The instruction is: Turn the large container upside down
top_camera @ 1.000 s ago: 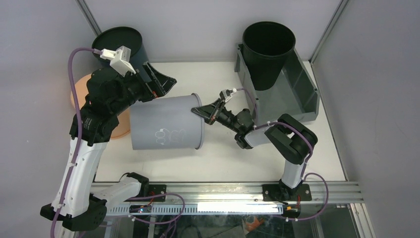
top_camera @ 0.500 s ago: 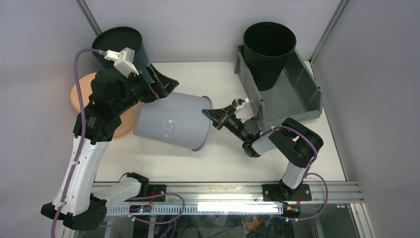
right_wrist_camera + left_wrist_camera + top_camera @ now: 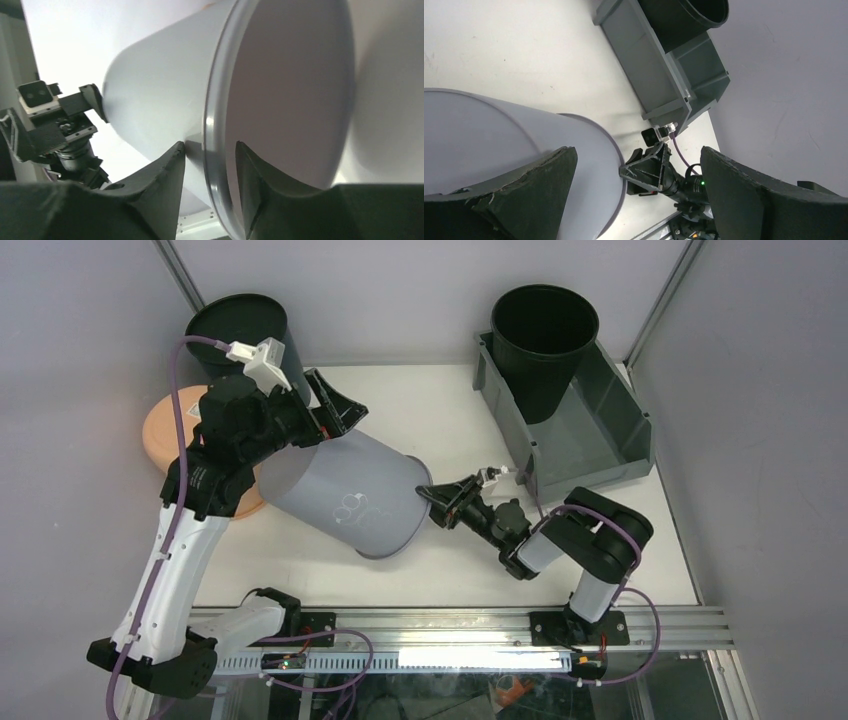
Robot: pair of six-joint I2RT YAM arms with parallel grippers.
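Grey bin, table's far right corner: looks stiff and light-ish, I'd grab the lip. Left gripper gapes wide. Right gripper sits loosely parted astride the pale bucket rim.

The orange disc at the left is mostly hidden behind the left arm — only a curved edge shows. The black bucket hides the far floor of the large container.
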